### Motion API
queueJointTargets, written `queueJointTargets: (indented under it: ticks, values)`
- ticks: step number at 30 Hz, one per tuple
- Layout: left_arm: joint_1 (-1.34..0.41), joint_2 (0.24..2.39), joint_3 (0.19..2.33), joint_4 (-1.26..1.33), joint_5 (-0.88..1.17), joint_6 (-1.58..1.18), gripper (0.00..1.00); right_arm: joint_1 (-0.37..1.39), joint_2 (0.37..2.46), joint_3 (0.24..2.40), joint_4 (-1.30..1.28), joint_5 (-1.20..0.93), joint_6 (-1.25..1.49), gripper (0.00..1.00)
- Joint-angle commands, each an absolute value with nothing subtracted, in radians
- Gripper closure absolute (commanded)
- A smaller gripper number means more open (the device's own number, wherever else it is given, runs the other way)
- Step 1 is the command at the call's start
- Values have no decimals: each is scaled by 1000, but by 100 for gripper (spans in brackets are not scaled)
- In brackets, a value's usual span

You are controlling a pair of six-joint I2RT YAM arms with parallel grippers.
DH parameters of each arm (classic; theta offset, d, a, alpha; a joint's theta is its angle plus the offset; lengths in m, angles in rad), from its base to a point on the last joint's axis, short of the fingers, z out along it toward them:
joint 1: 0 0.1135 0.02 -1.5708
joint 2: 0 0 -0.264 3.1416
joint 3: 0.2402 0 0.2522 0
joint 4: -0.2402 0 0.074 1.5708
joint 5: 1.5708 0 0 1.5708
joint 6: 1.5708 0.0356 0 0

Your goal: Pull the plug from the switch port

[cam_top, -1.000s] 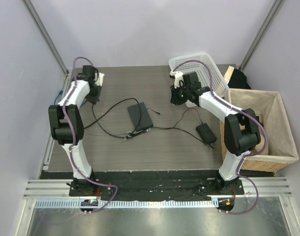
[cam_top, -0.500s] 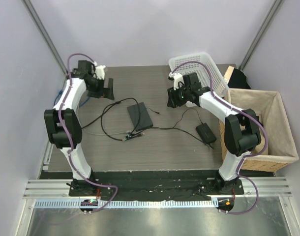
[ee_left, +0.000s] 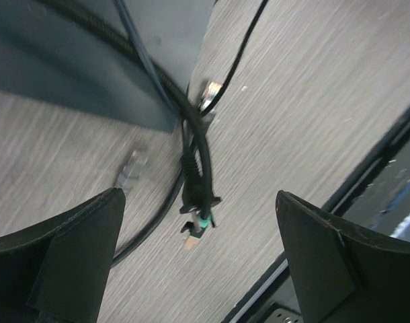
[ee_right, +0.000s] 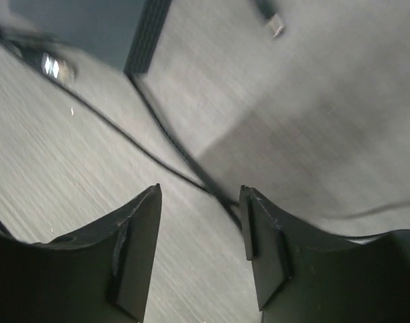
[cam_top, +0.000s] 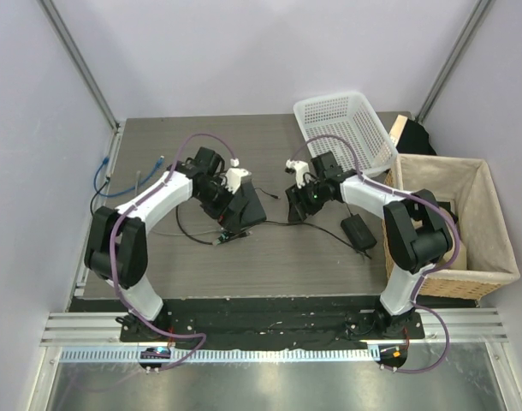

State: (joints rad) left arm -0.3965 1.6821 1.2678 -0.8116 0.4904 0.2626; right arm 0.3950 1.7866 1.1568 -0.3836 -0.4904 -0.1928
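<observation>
We see the left end effector (ee_left: 198, 198) wide open and empty above the grey box (ee_left: 70, 74) on the counter (ee_left: 312, 101), cables (ee_left: 203, 151) bunched at its near corner; the right end effector (ee_right: 199, 190), half open, grips nothing.

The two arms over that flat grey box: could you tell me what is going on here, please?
The left pincer hangs wide open above the cables bunched at the edge of the switch box. The right pincer is open over another cable beside the box, holding nothing. Whether a plug sits in the port is unclear.
</observation>
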Motion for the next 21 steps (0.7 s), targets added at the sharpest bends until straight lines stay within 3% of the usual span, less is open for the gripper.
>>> queueJointTargets:
  ticks: [1, 9, 15, 21]
  values:
    - [-420, 1712, 1252, -761, 333, 285, 0, 410, 1736, 1115, -376, -500, -222, 42]
    - [-408, 1660, 1181, -778, 245, 296, 0, 414, 1706, 1063, -350, -390, -212, 41]
    - [-279, 1545, 1028, -885, 241, 284, 19, 414, 1646, 1014, -364, -388, -204, 41]
    - [-156, 1244, 822, -950, 164, 469, 14, 414, 1591, 989, -382, -393, -203, 41]
